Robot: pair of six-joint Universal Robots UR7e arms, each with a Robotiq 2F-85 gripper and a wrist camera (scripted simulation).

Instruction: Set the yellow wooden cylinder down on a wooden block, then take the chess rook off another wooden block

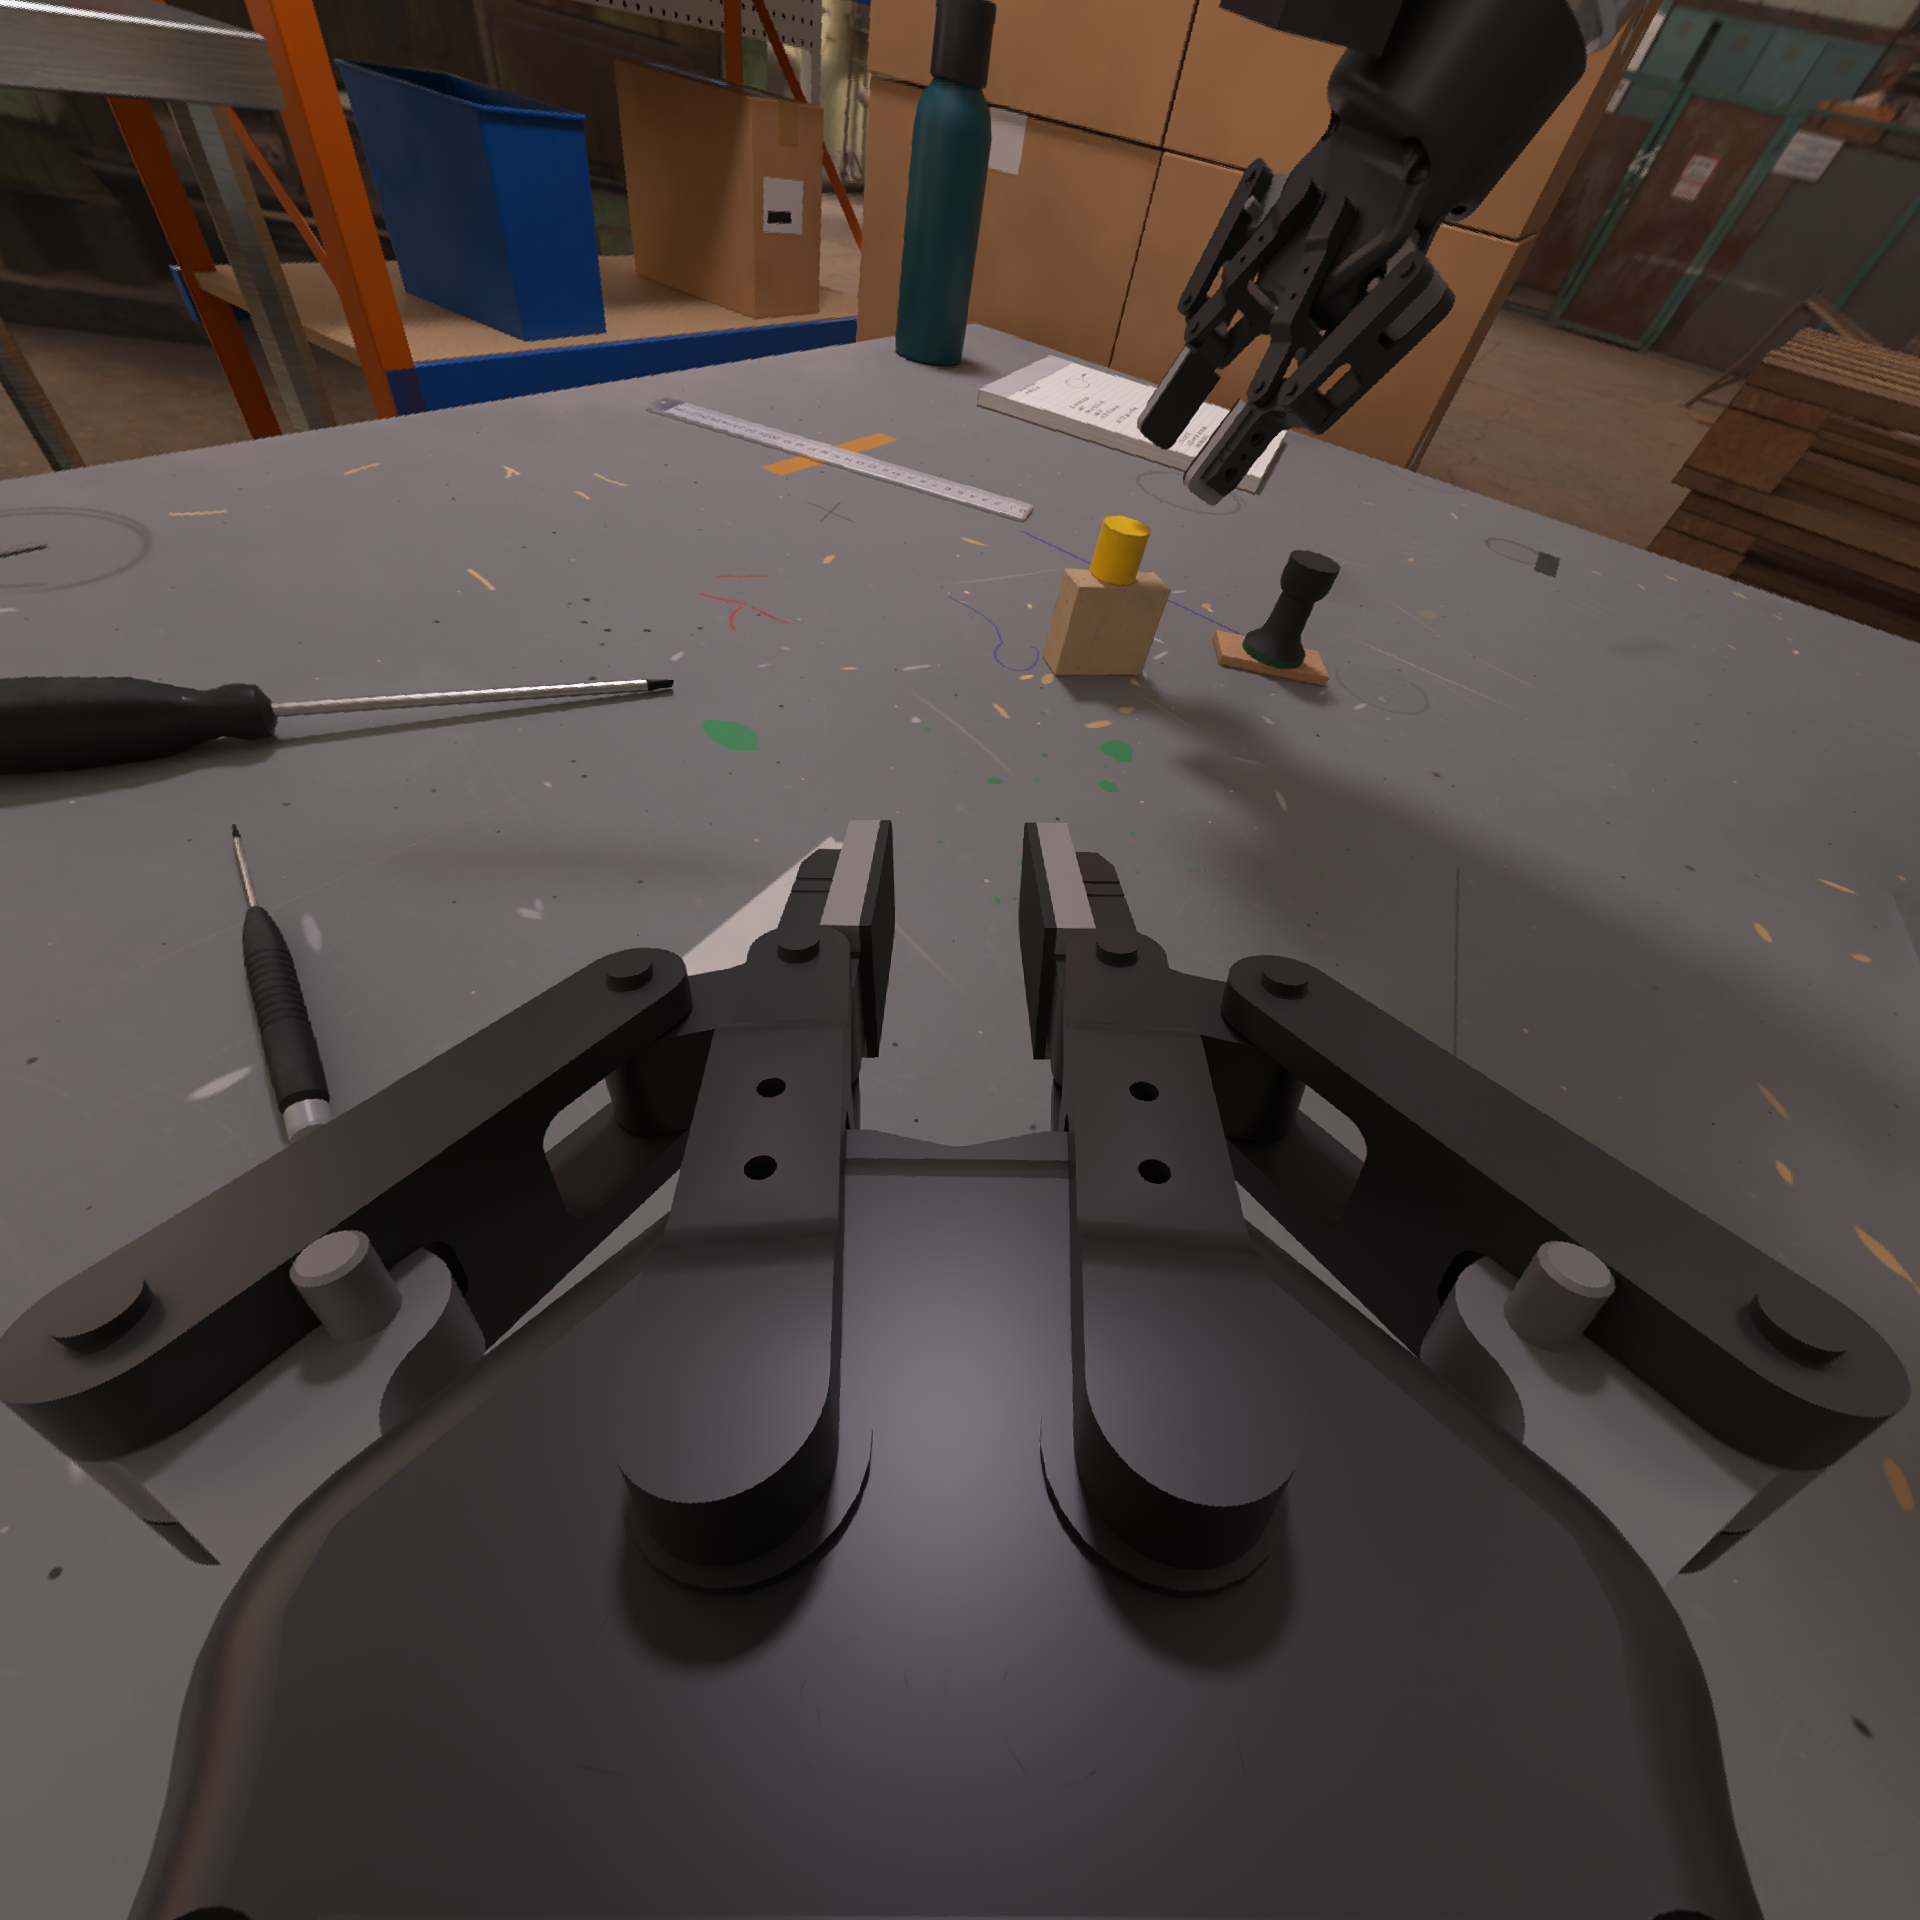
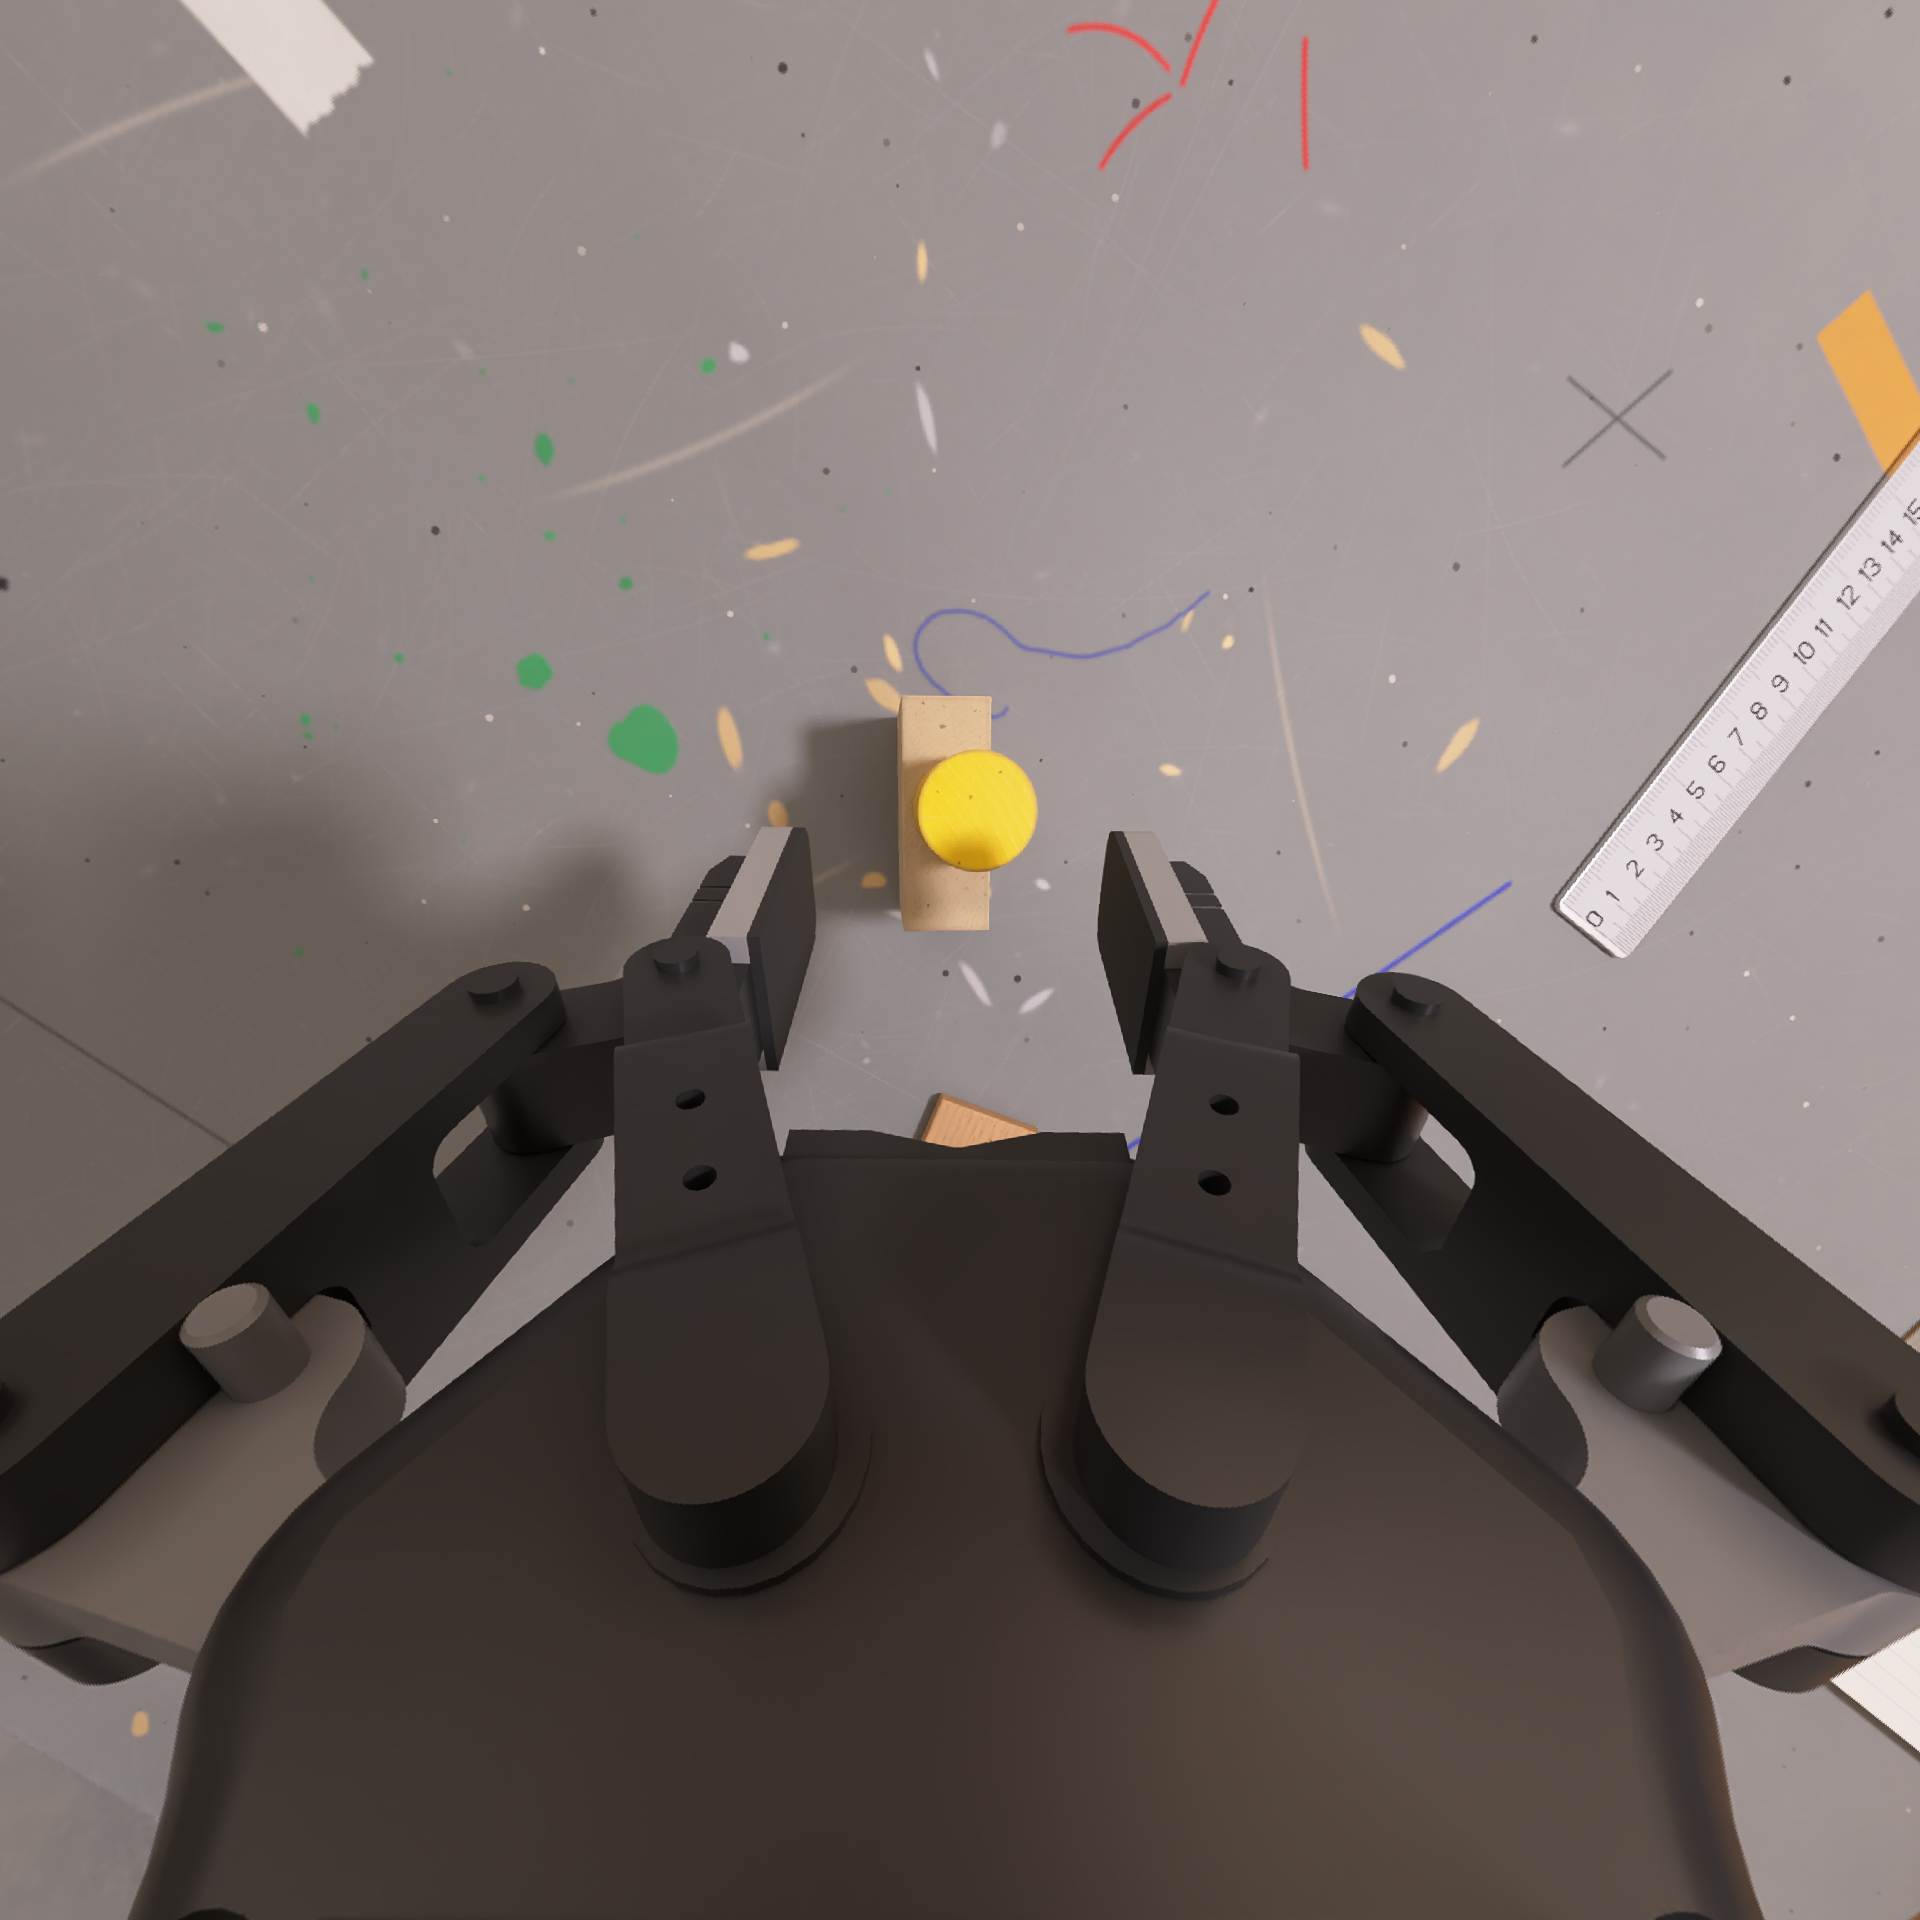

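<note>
Both grippers empty; yellow cyl (image 2: 977,809) on pale block (image 2: 940,727).

Soft, even overhead light, no glare. Diffuse arm shadow falls across grey table (image 1: 1558,935); short shadow beside pale block (image 2: 940,904). Both views sharp; wide-angle bending at edges.
</note>
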